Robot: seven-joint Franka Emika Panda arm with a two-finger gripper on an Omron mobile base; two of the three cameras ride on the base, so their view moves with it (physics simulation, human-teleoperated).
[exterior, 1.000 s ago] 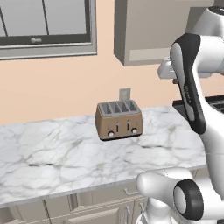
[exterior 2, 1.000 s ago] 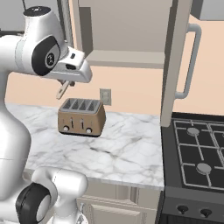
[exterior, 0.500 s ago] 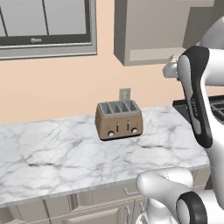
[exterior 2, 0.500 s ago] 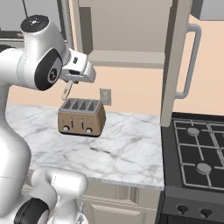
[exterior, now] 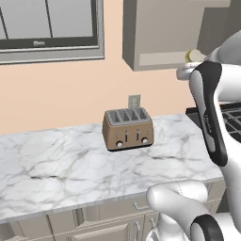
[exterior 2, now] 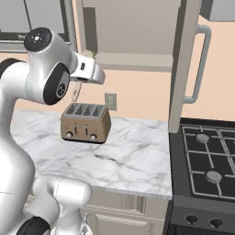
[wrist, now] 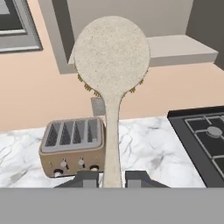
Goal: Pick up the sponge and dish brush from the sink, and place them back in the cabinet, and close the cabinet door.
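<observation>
My gripper [wrist: 111,178] is shut on the thin pale handle of the dish brush [wrist: 111,57]. The brush's round cream head stands up in front of the cabinet's [wrist: 175,50] bottom shelf. In the left base view the brush head [exterior: 192,56] shows right beside the cabinet's [exterior: 160,33] lower edge. The handle end [exterior 2: 76,92] hangs below my hand in the right base view. The cabinet door [exterior 2: 183,69] stands open to the right, its silver bar handle [exterior 2: 202,64] facing out. The sponge and the sink are out of view.
A tan four-slot toaster [exterior: 128,129] sits on the white marble counter [exterior: 56,174] below the brush, against the wall with an outlet [exterior 2: 110,101]. A black gas stove [exterior 2: 206,156] lies to the right. A window [exterior: 47,23] is at the upper left.
The arm's upper joints have dropped and the hand has turned, bringing the brush head up beside the cabinet's lower edge. Toaster, counter and door stand as before.
</observation>
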